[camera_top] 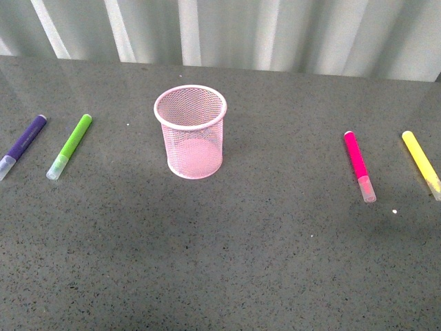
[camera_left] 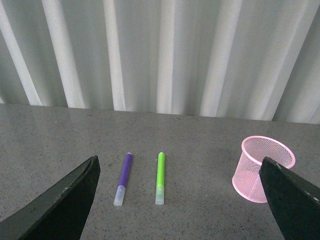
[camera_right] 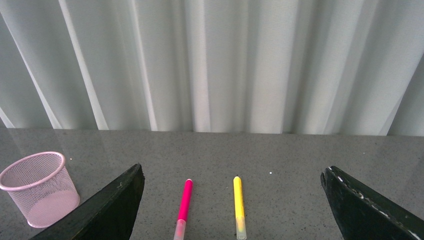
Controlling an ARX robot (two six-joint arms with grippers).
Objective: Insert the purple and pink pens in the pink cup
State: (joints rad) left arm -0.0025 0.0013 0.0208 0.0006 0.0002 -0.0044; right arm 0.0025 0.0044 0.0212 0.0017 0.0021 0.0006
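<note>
The pink cup stands upright and empty in the middle of the grey table; it shows too as the pink cup and the pink cup. The purple pen lies flat at the far left, also seen as the purple pen. The pink pen lies flat at the right, also seen as the pink pen. Neither gripper shows in the front view. My left gripper is open, well short of the purple pen. My right gripper is open, short of the pink pen.
A lime-green marker lies right of the purple pen. A yellow marker lies right of the pink pen, near the table's right edge. A pale pleated curtain runs behind the table's far edge.
</note>
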